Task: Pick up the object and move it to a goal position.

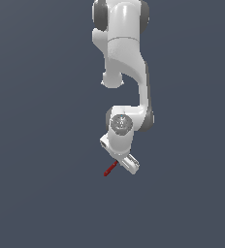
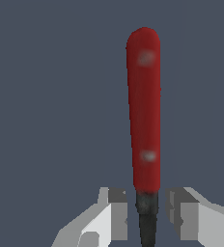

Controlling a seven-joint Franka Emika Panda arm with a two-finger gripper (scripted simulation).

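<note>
Wrist view shows the gripper (image 2: 142, 217) with fingers either side of the tool (image 2: 144, 111) at its dark shaft, small gaps showing, so whether it grips is unclear; next seems closing firmly, then carrying to the goal.

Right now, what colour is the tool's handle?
Red, above a dark shaft; the handle shows best in the wrist view.
</note>
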